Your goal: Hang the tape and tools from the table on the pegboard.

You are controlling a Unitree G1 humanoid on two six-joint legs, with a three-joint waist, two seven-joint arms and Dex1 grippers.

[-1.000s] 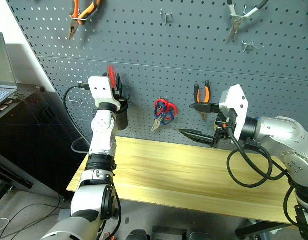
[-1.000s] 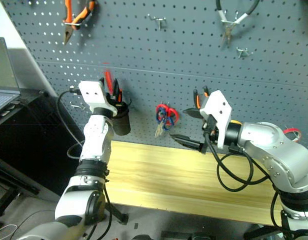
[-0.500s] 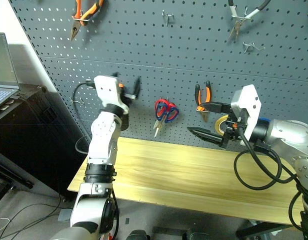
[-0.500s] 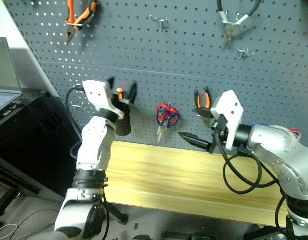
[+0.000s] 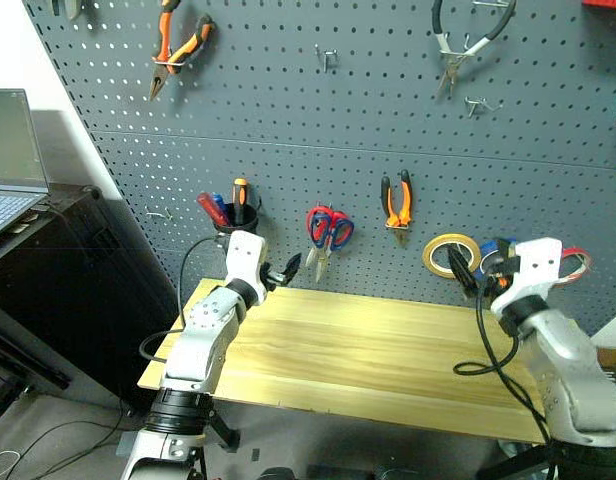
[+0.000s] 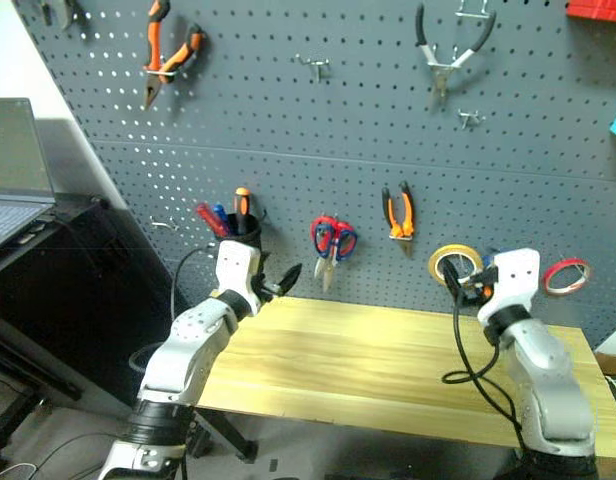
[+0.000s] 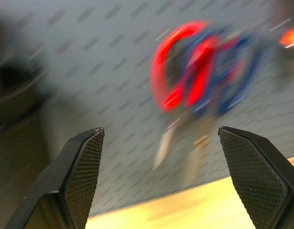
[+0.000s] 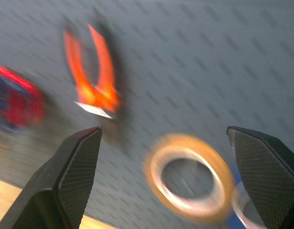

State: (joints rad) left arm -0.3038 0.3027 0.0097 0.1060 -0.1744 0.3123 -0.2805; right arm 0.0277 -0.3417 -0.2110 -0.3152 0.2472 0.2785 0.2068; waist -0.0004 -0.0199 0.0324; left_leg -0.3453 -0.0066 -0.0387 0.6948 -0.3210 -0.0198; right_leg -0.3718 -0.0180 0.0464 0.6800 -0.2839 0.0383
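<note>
Both arms hang low over the bare wooden desk, each with fingers spread wide and holding nothing: the left gripper near the desk's back left corner, the right gripper just in front of the yellow tape. That tape hangs on the pegboard beside a blue roll and a red roll. Along the same row hang the orange-handled pliers, the scissors and a black cup holding the red-handled screwdriver.
</note>
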